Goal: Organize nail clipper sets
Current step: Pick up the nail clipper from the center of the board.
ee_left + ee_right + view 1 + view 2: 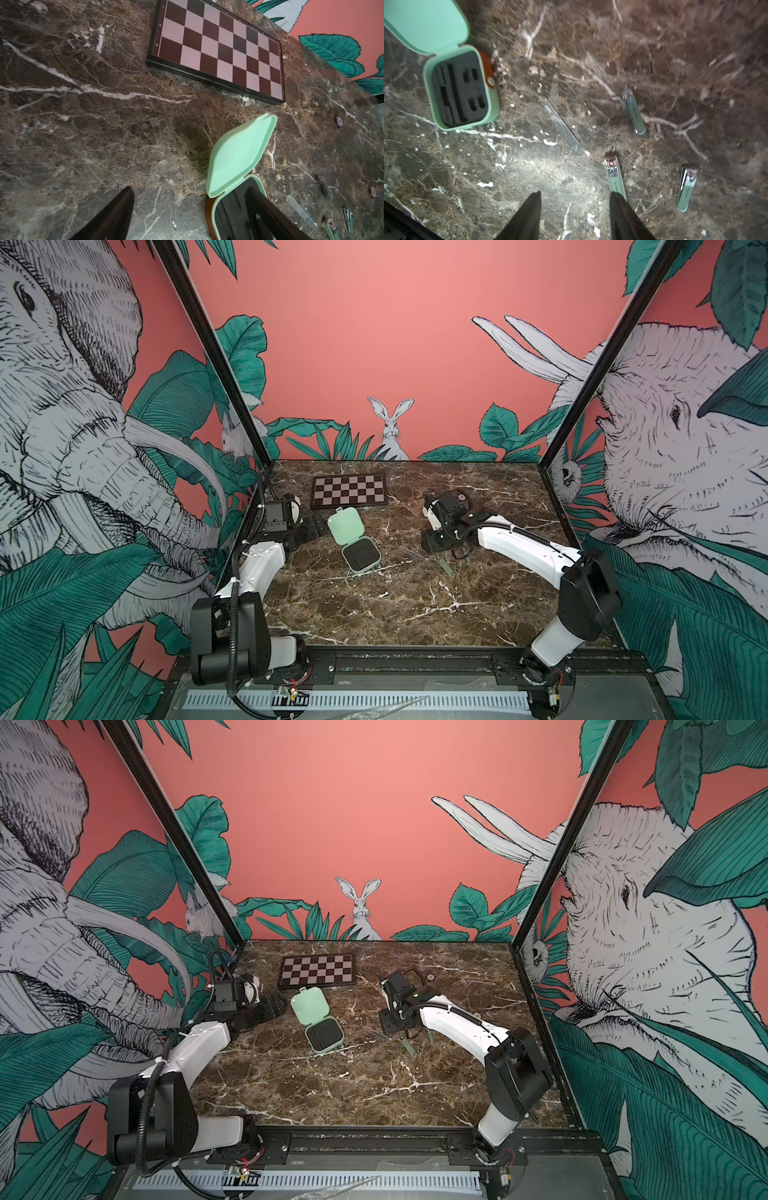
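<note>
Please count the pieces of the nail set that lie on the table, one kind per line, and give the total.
Case: 1
Clippers: 3
File: 1
Total: 5

Dark brown marble table (pixel 374 614), white veins. A checkerboard (pixel 349 489) lies flat near the back edge. Just in front of it sits a mint-green case (pixel 345 526), lid open, the slots in its dark tray empty. Off to the case's side, apart from it, lie a slim nail file (pixel 560 123), a nail clipper (pixel 633 111), a second clipper (pixel 614 176) and a third clipper (pixel 686 188). All lie flat, none touching.
</note>
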`<state>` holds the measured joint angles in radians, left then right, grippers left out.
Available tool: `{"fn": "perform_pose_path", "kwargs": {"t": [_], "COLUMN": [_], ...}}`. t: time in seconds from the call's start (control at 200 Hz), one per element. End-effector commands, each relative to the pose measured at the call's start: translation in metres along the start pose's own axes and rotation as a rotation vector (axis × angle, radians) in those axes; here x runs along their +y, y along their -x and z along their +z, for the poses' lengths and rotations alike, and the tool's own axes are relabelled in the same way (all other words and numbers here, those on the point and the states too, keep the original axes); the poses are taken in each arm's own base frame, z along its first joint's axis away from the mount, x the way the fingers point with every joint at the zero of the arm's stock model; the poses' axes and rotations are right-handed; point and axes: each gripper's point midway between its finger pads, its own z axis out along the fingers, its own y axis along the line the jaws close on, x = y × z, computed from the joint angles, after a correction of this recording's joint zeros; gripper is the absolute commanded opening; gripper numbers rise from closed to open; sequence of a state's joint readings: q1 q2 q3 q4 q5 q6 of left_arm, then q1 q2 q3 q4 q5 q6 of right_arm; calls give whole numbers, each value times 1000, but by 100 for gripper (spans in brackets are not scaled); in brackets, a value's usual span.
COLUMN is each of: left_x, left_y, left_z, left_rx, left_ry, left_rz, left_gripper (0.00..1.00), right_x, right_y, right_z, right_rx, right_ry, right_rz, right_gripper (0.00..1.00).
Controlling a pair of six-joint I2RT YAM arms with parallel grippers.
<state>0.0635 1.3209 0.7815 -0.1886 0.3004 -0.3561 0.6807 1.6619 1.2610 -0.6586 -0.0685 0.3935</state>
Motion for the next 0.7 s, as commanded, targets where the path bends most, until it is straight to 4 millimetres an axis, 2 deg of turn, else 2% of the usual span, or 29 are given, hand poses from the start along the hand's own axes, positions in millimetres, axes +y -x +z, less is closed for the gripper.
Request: {"fn": "perform_pose_path", "kwargs": {"t": [0.0, 0.09, 0.27, 0.3, 0.31, 0.33, 0.5, 0.695], "left_x": [-12, -19, -29, -29, -28, -27, -25, -33], "left_y": [1, -2, -2, -2, -2, -1, -3, 2], "left_z": [-4, 2, 15, 17, 17, 19, 36, 41], "left_rx": [-32, -20, -39, -46, -49, -54, -30, -62], "left_ry": [-78, -131, -230, -235, -236, -233, -248, -308], "left_rz": [-18, -23, -22, -19, -18, -18, -31, -40], "left_gripper": [87, 87, 88, 88, 88, 89, 88, 82], "right_x": [-17, -12, 13, 14, 18, 20, 29, 34], "right_y": [-26, -35, -24, -28, -19, -15, -3, 11], "right_z": [13, 27, 38, 42, 39, 39, 52, 71], "right_rx": [107, 153, 142, 158, 139, 134, 158, 173], "right_ry": [-87, -74, -26, -27, -20, -18, -25, -29], "right_rz": [-34, -78, -167, -177, -180, -186, -226, -257], "right_gripper": [57, 56, 58, 59, 60, 60, 63, 57]}}
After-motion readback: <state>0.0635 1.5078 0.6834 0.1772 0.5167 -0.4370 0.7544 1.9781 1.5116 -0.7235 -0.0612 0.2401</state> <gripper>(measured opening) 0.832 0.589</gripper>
